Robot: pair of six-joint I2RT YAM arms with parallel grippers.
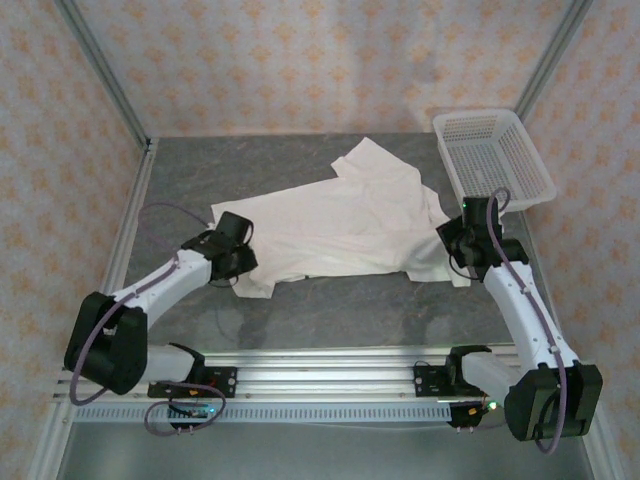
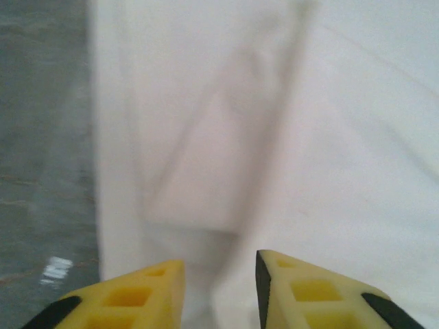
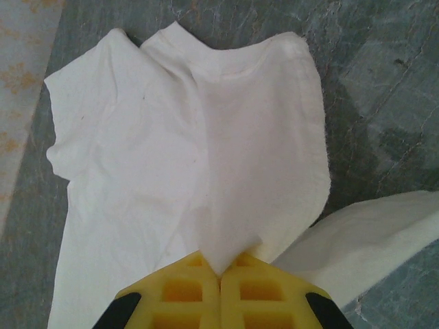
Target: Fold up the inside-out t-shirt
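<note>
The white inside-out t-shirt (image 1: 340, 225) lies spread across the middle of the grey table, wrinkled, one sleeve toward the back. My left gripper (image 1: 238, 262) hovers over the shirt's left edge; in the left wrist view its yellow fingers (image 2: 144, 295) stand apart above the white cloth (image 2: 274, 137), nothing between them. My right gripper (image 1: 462, 248) is at the shirt's right edge. In the right wrist view it (image 3: 220, 275) is shut, pinching a peak of the t-shirt (image 3: 206, 157) well below the collar, with a loose flap (image 3: 363, 240) to the right.
A white plastic mesh basket (image 1: 492, 155) stands at the back right, close behind the right arm. Metal frame posts and patterned walls border the table (image 1: 200, 170). Bare grey surface lies in front of the shirt (image 1: 340, 310).
</note>
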